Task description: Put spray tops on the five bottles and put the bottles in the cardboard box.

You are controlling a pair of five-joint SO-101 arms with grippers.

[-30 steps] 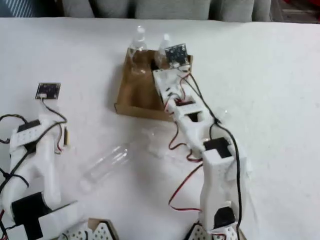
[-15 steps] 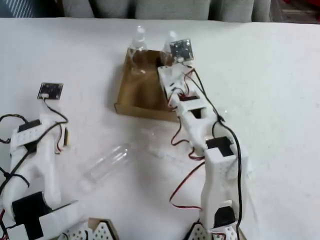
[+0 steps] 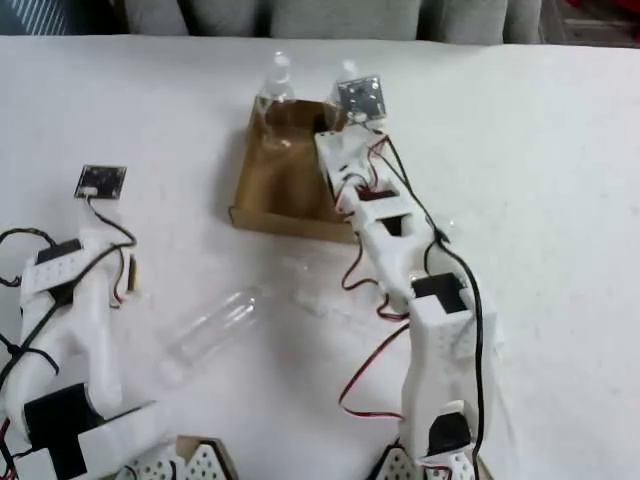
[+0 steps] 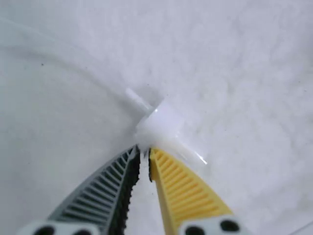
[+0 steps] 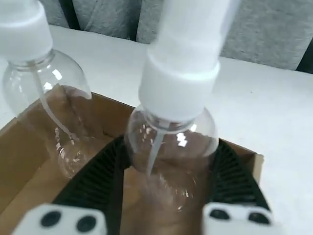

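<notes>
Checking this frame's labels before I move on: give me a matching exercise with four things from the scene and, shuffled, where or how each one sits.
Things
1. small white spray top
2. clear plastic bottle outside the brown cardboard box
3. clear white-topped bottle at the box's far left corner in the high view
4. other clear white-topped bottle

Places or states
A. gripped by the right claw
B. lying on its side on the white table
C. standing free of both claws
D. at the left claw's tips

Pairs: 1-D, 2-B, 3-C, 4-A
</notes>
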